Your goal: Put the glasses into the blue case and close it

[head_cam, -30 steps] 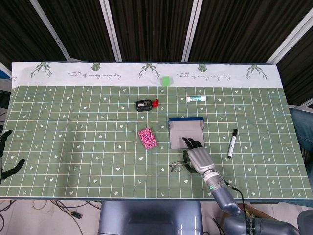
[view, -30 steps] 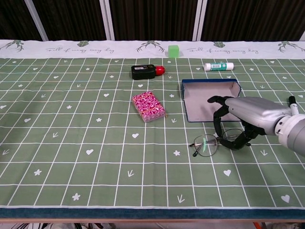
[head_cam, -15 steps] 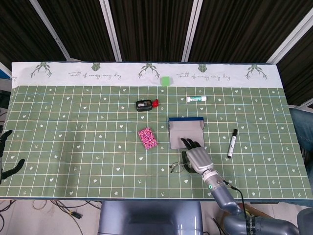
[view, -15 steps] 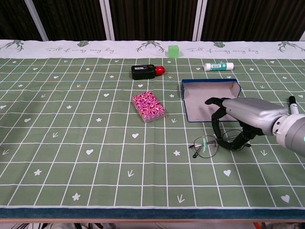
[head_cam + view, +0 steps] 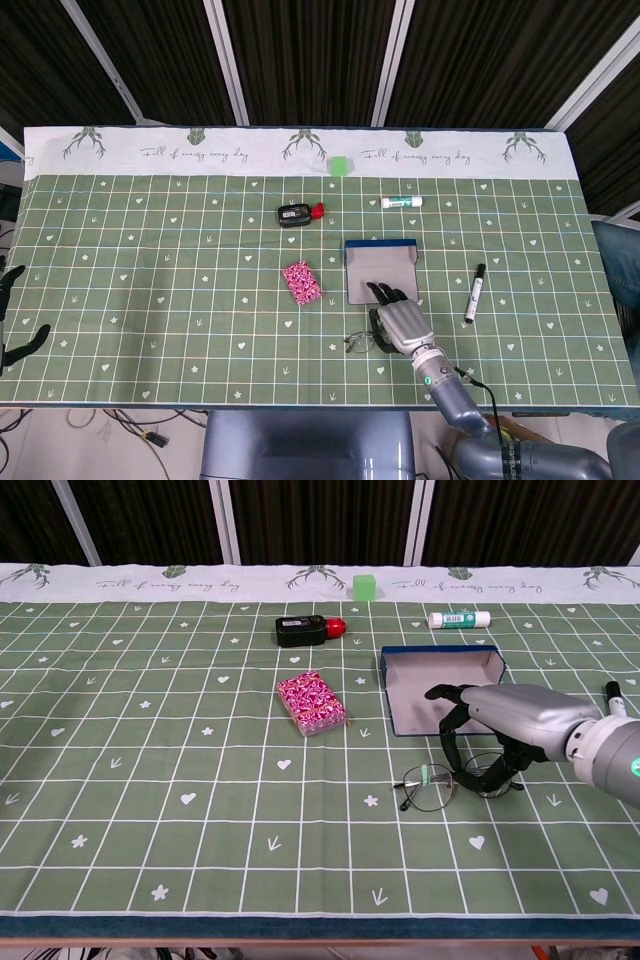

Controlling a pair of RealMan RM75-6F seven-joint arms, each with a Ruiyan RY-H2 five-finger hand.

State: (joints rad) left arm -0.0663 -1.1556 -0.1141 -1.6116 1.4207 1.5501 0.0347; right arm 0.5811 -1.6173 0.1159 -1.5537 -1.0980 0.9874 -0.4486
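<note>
- counter (image 5: 150, 780): green grid cloth
- blue case (image 5: 440, 685) open, just behind glasses
- right hand (image 5: 510, 720) arched over glasses (image 5: 445, 780), fingers (image 5: 452, 725) curled around frame, grip not confirmed
- pinch frame firmly at bridge before lifting

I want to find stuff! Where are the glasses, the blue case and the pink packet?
glasses (image 5: 428, 787), chest view, on the nearer lens.
blue case (image 5: 412, 700), chest view, on its grey inside.
pink packet (image 5: 312, 702), chest view, on its top.
</note>
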